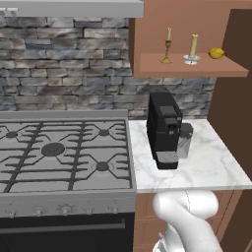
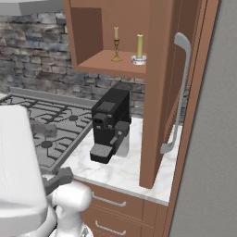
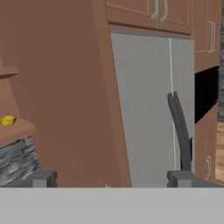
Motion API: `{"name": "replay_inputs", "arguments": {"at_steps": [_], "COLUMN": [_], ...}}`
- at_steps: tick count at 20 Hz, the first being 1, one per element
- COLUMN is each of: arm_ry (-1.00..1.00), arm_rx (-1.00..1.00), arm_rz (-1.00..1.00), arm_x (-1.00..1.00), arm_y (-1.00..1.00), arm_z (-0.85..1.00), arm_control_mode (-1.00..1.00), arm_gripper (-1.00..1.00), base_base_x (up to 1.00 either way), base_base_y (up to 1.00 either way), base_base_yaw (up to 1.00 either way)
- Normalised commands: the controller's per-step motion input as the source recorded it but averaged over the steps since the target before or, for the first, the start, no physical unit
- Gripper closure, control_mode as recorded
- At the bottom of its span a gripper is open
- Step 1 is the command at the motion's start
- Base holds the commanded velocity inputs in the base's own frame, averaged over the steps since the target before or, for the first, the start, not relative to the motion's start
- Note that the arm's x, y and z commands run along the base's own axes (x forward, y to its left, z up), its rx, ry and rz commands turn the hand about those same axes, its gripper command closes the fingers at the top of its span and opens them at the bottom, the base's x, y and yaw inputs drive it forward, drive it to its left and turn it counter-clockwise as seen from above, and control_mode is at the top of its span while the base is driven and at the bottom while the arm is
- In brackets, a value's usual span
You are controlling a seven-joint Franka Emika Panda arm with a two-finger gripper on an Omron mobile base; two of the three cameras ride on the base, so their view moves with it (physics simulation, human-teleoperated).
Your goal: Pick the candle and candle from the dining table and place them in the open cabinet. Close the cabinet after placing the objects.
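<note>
A: Hand view, item one: gripper (image 3: pixel 112 178), jaws wide apart, nothing held, facing cabinet door (image 3: pixel 65 87)

B: Item two: lemon, on cabinet shelf (image 1: pixel 187 66) left of gripper

The cabinet door (image 2: pixel 159 92) hides the shelf's right end. At 12 o'clock, the frame edge crops the cabinet (image 1: pixel 187 29). The stove (image 1: pixel 64 157) is cropped at 9 o'clock.

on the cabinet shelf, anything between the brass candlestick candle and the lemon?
Yes: the stubby candle in its silver dish stands between the candlestick candle and the lemon, clearest in the left base view.
</note>
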Motion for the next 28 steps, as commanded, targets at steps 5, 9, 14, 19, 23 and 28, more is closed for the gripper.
{"name": "replay_inputs", "arguments": {"at_steps": [5,9,14,19,23,28], "arm_ry": [0.00,-0.02,-0.09,-0.12,-0.10,-0.23], "arm_rx": [0.04,0.17,0.19,0.24,0.28,0.29], "arm_rz": [0.23,0.23,0.13,0.01,0.00,0.00], "arm_x": [-0.13,-0.08,-0.03,0.00,0.02,0.07], "arm_y": [-0.22,-0.17,-0.11,-0.05,-0.12,-0.12], "arm_z": [0.02,0.04,0.07,0.07,0.01,-0.10], "arm_control_mode": [-1.00,-1.00,-1.00,-1.00,-1.00,-1.00], "arm_gripper": [-1.00,-1.00,-1.00,-1.00,-1.00,-1.00], "base_base_x": [0.00,0.00,0.00,0.00,0.00,0.00], "base_base_y": [0.00,0.00,0.00,0.00,0.00,0.00], "base_base_yaw": [0.00,0.00,0.00,0.00,0.00,0.00]}}
